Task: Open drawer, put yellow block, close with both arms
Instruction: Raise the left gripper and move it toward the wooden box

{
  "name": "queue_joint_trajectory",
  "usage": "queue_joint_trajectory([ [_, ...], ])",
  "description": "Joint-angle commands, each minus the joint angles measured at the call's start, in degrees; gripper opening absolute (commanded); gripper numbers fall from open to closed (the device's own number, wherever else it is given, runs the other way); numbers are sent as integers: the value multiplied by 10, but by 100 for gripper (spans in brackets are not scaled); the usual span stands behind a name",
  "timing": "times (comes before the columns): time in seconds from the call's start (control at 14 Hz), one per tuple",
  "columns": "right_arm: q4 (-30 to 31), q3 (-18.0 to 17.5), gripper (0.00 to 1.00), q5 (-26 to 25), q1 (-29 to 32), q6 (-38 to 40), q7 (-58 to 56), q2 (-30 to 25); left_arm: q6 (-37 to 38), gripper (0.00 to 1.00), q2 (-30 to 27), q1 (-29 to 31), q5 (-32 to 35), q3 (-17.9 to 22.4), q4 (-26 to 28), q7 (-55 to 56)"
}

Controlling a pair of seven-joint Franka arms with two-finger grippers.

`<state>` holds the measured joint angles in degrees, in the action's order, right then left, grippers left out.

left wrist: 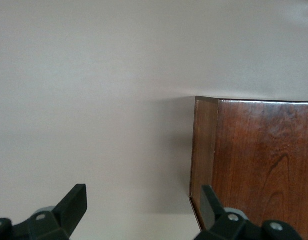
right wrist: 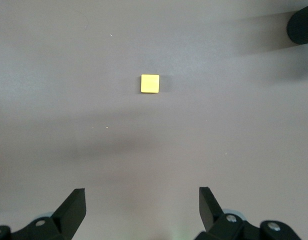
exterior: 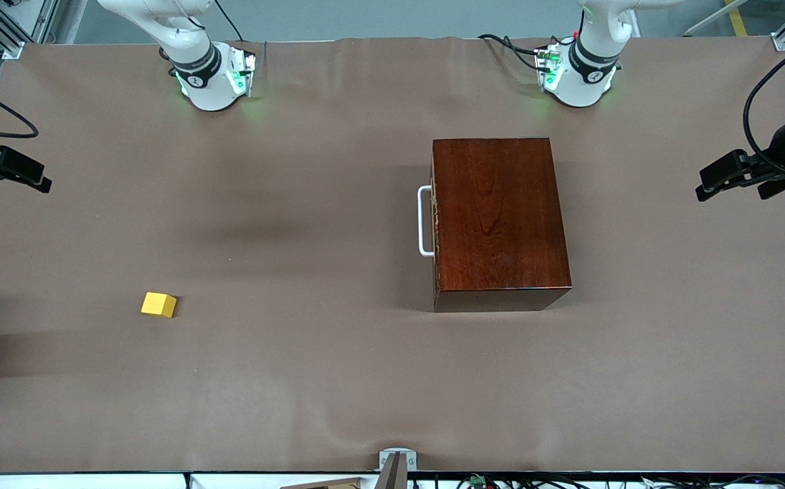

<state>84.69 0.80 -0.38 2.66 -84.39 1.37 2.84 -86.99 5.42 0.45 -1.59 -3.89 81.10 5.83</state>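
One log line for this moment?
drawer: shut | yellow block: on table | left tool: open, beside box | right tool: open, above block

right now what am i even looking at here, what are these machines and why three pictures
Two white robot arms are bolted along one table edge. The big picture looks down from across the table; the other two come from cameras on each arm's wrist. On the brown table sit a dark wooden box, its drawer shut with a white handle, and a small yellow block. The left gripper hangs by the box's corner; the right gripper hangs over the table near the block. Both have open fingers and hold nothing.
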Motion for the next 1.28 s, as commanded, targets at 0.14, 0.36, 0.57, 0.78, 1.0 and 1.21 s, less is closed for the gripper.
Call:
queue_joint_trajectory([
  [0.14,-8,-6,100,0,8,14,-1,1,7,100,-13,5,-3,-3,7,8],
  [0.36,-8,-5,100,2,13,26,3,-3,7,100,-12,4,-2,-3,6,8],
  [0.57,-8,-6,100,2,15,32,-1,-3,3,100,-10,5,-5,-2,5,8],
  [0.78,-8,-10,100,5,11,34,-1,-6,4,100,-11,5,-3,0,1,8],
  [1.0,-8,-8,100,35,13,38,-1,-9,3,100,-8,2,-3,-1,1,8],
  [1.21,-8,-6,100,43,28,34,-1,-9,3,100,-10,3,-1,-2,1,8],
])
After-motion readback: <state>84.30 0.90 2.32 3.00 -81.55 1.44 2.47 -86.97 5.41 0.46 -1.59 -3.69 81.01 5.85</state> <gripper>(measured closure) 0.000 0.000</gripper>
